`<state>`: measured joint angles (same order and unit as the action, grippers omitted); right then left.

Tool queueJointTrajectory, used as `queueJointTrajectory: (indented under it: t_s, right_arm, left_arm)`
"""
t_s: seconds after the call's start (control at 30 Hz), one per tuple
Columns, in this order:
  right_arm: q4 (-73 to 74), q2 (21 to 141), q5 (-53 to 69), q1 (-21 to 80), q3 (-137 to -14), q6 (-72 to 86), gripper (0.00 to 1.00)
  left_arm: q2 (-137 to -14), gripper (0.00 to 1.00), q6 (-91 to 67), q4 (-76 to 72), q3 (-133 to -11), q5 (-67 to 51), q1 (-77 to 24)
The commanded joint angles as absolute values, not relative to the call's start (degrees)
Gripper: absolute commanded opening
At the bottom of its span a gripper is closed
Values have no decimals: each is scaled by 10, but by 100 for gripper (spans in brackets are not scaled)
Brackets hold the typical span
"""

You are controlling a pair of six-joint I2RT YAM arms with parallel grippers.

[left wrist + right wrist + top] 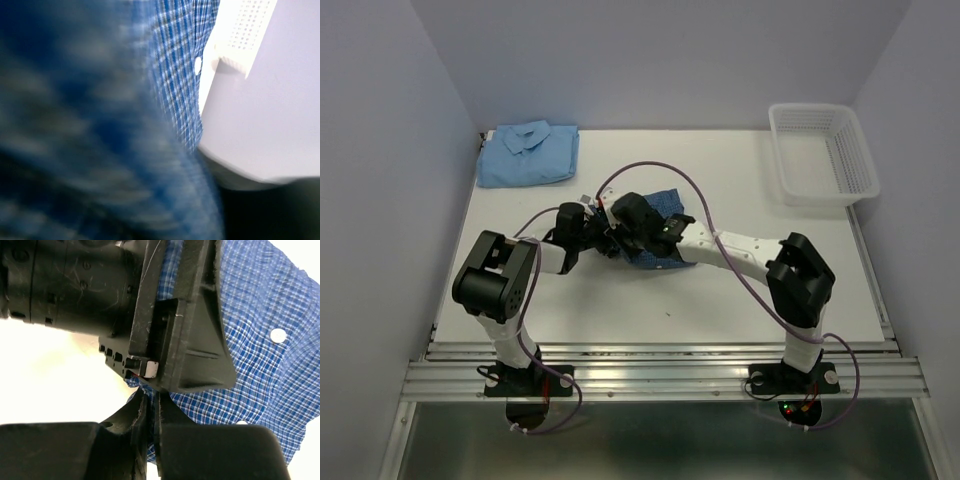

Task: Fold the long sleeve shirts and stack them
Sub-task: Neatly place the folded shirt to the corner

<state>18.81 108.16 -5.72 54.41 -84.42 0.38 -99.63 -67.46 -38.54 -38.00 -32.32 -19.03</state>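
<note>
The dark blue checked shirt (668, 202) lies bunched at the middle of the table, under both grippers. My right gripper (617, 240) is shut on a thin fold at its edge; in the right wrist view the fingers (152, 400) pinch checked cloth (260, 370). My left gripper (595, 232) meets it from the left, and its black housing (75, 285) fills the right wrist view, with cloth in its narrow jaw gap. Blurred checked cloth (175, 60) covers the left wrist view and hides one finger. The light sky blue shirt (530, 155) lies folded at the back left corner.
A white mesh basket (810, 108) stands at the back right and also shows in the left wrist view (247, 25). Purple cables loop over both arms. Walls close in the table on the left, back and right.
</note>
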Motion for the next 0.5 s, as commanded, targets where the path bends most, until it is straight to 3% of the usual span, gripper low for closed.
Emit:
queueJointTrajectory:
  t_s: [0.0,0.03,0.07,0.2,0.23,0.27,0.3,0.4,0.47]
  right_arm:
    - [123,1036,-48,549,-831,18,1]
    - [123,1034,-51,549,-827,18,1]
    - [124,1033,-52,549,-824,18,1]
    - [125,1016,-60,549,-805,33,22]
    - [125,1004,-66,549,-801,36,40]
    - [125,996,-69,549,-793,37,50]
    - [125,987,-80,549,-787,41,68]
    - [124,948,-110,549,-762,50,100]
    - [119,914,-140,549,-733,61,100]
  left_arm:
    - [-1000,25,-680,-428,-402,-347,-198]
    - [-1001,7,-676,-427,-403,-351,-198]
    - [-1002,0,-672,-423,-407,-356,-197]
    - [-998,0,-607,-336,-449,-356,-197]
    - [-994,0,-583,-256,-483,-333,-197]
    - [-985,0,-530,-201,-503,-310,-197]
    - [-980,0,-500,-92,-554,-257,-196]
    - [-958,0,-413,91,-651,-131,-197]
    - [-946,0,-384,160,-693,-71,-197]
